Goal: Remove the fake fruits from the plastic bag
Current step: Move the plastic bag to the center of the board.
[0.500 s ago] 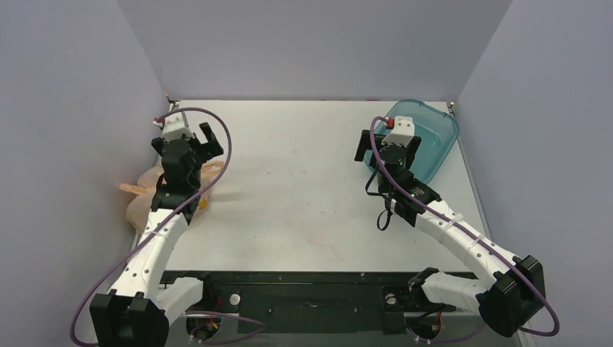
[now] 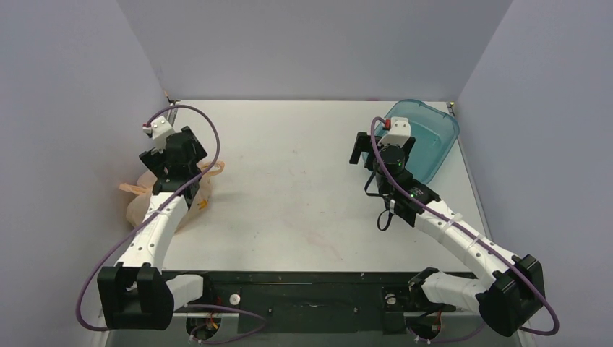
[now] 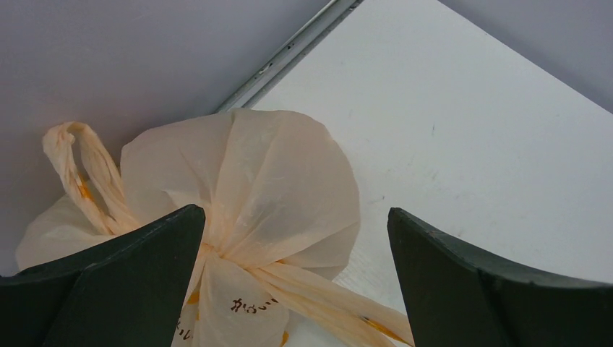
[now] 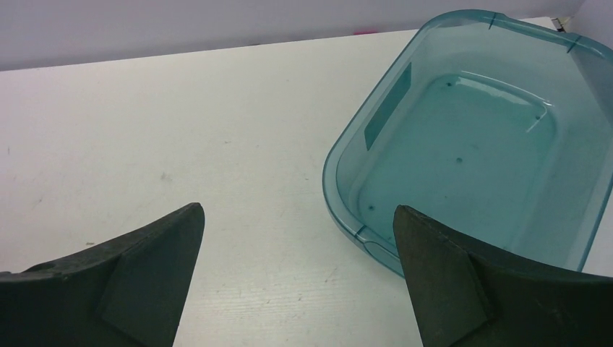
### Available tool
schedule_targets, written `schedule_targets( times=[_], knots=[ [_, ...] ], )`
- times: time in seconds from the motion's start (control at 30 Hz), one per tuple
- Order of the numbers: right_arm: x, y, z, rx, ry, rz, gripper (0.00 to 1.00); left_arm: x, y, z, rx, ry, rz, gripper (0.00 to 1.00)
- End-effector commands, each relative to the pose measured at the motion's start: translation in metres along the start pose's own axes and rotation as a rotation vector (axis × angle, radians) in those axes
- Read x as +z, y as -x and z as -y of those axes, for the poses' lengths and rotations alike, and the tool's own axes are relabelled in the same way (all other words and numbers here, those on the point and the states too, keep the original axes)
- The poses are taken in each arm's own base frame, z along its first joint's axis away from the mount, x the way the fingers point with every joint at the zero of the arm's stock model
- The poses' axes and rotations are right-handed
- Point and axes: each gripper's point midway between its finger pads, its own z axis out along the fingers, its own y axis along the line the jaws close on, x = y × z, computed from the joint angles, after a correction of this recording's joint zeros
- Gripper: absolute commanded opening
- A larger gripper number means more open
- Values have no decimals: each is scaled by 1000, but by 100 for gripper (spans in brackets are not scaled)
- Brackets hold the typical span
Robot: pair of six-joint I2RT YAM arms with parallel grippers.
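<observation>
The plastic bag (image 3: 253,173) is pale orange and crinkly, gathered at its neck, and lies against the left wall (image 2: 141,202). One loop handle (image 3: 72,155) sticks up at its left, and another strip runs off to the lower right. The fake fruits are hidden inside it. My left gripper (image 3: 295,211) hangs open just above the bag, with the gathered neck near its left finger (image 3: 130,275); in the top view it is over the bag (image 2: 168,168). My right gripper (image 4: 298,207) is open and holds nothing, above bare table beside the tub (image 2: 382,148).
A teal translucent tub (image 4: 463,130) with nothing in it sits at the back right of the table (image 2: 434,137), its near rim under my right finger. Grey walls close in the left, back and right sides. A metal rail (image 3: 289,54) runs along the left wall.
My left gripper has swung left toward the wall and turned down over the bag. My right gripper has shifted slightly to the left.
</observation>
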Motion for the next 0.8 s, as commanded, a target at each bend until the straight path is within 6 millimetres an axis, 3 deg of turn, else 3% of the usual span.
schedule_targets(
  times=[0.0,0.3,0.37,0.43,0.47,0.5,0.53,0.77],
  knots=[
    [-1,5,-14,50,61,2,100,6,21,-11,-57,99,47,98],
    [0,0,-21,62,81,-30,100,32,-22,-27,-57,310,-125,99],
    [0,-2,-22,61,81,-34,100,36,-31,-22,-29,300,-171,91],
    [0,-4,-21,59,78,-41,100,40,-39,-10,-3,231,-203,74],
    [0,-4,-21,57,78,-44,100,42,-39,-5,-7,206,-203,57],
    [0,-4,-21,57,78,-45,100,42,-42,1,-3,169,-221,49],
    [0,-3,-21,57,76,-44,100,42,-43,4,1,153,-227,35],
    [2,-5,-23,58,76,-55,100,36,-52,42,105,-18,-293,1]
  ],
)
